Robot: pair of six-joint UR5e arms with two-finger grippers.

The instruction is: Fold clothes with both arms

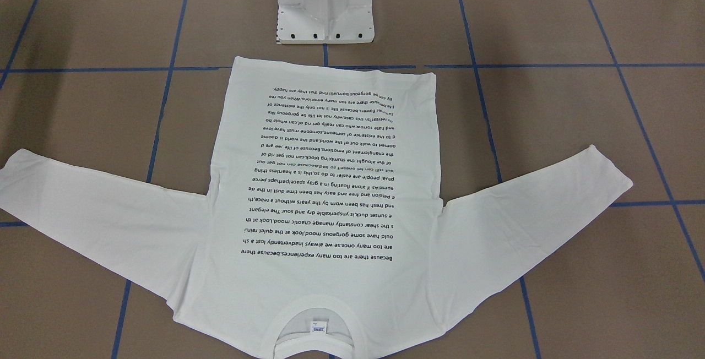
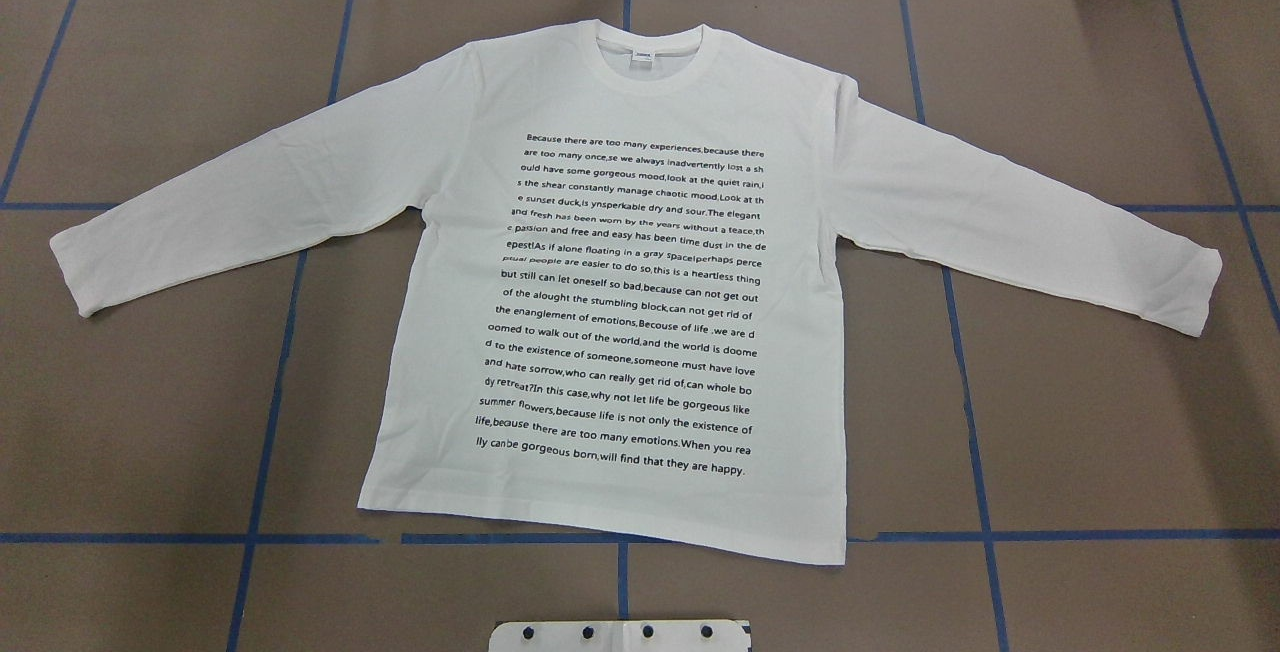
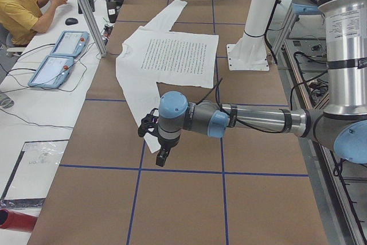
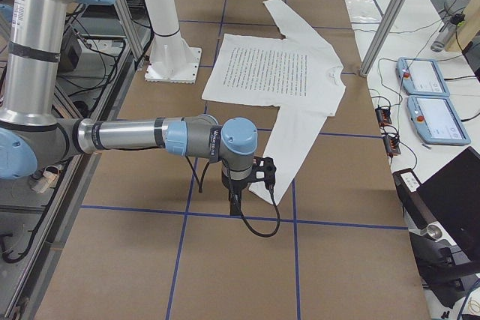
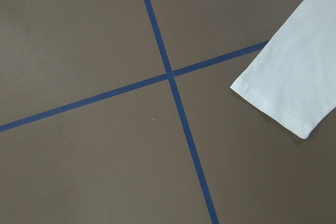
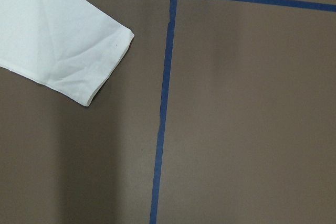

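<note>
The white long-sleeved T-shirt (image 2: 620, 282) lies flat on the brown table with its black text side up and both sleeves spread. It also shows in the front view (image 1: 325, 183). My left gripper (image 3: 161, 152) hangs above the table beside the left sleeve's cuff (image 5: 286, 82). My right gripper (image 4: 235, 201) hangs beside the other sleeve's cuff (image 6: 63, 40). Both grippers show only in the side views, so I cannot tell whether they are open or shut. No fingers show in the wrist views.
The white metal pedestal (image 1: 325, 12) stands near the shirt's hem. Blue tape lines (image 2: 280, 352) cross the table. Teach pendants (image 3: 57, 55) and a seated operator (image 3: 20, 4) are on the side bench beyond the collar edge.
</note>
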